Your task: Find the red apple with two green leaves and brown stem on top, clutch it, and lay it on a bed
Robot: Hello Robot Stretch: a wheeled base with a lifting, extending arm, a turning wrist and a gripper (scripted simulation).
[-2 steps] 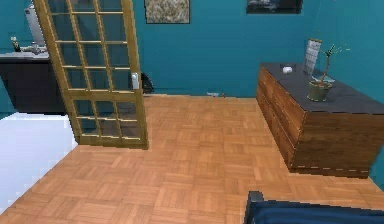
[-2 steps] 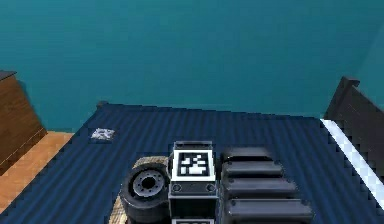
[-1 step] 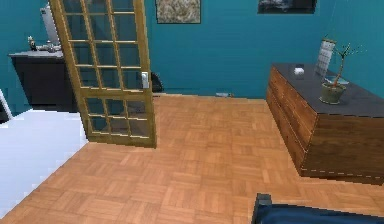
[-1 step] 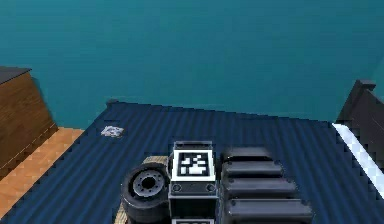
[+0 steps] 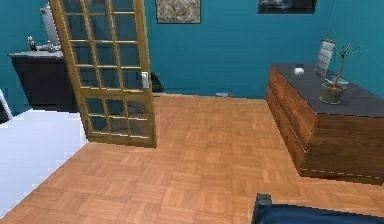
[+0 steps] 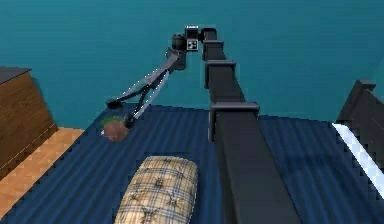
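Gripper (image 6: 120, 112), round reddish thing (image 6: 114, 129) near bed (image 6: 310, 160) edge, open floor (image 5: 200, 150) by dresser (image 5: 320, 125)

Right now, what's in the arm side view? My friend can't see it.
The robot's dark arm reaches over a dark blue bed, its gripper ending at a small reddish round thing; whether it holds it cannot be told. A plaid pillow lies on the bed.
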